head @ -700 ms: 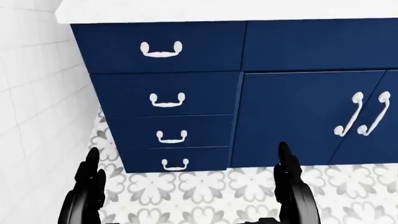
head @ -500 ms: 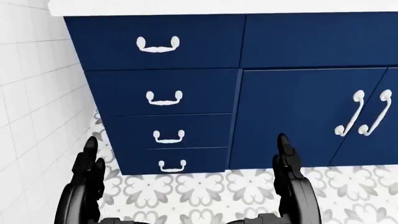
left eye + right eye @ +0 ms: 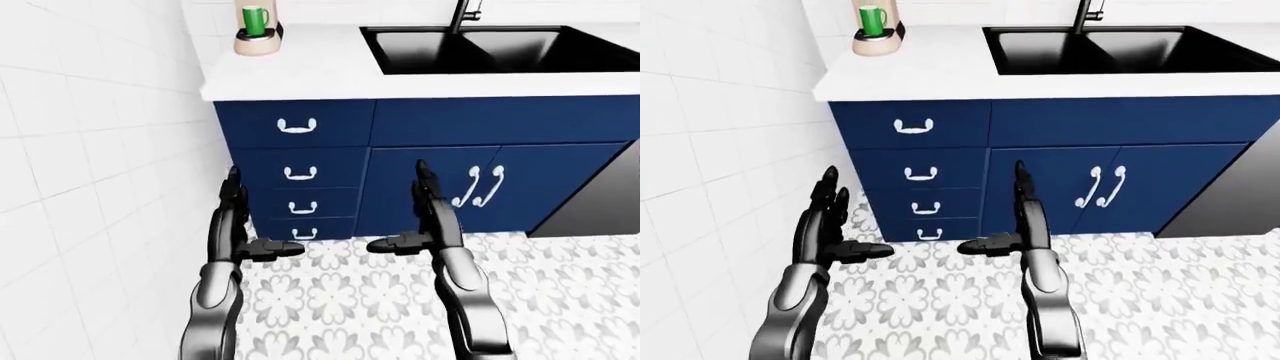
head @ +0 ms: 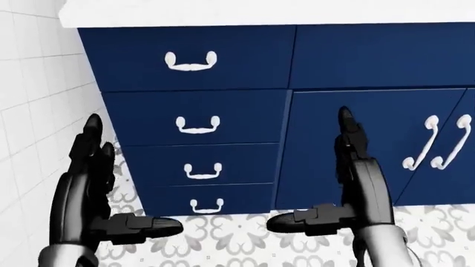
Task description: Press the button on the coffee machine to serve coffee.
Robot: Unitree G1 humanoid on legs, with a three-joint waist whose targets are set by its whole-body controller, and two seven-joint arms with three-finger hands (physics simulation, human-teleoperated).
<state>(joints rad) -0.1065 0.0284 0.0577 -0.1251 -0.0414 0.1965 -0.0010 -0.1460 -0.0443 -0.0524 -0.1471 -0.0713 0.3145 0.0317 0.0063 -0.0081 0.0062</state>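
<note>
The counter (image 3: 300,75) carries the coffee machine (image 3: 258,41) at its far left corner, a green mug (image 3: 256,19) on it. Likely rigid and stable; press the button, which is not discernible. Left hand (image 4: 93,189) and right hand (image 4: 349,183): fingers released, empty, below the counter edge.

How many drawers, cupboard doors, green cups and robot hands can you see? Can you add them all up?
Drawers: 4
Cupboard doors: 2
Green cups: 1
Robot hands, left hand and right hand: 2
Total: 9
</note>
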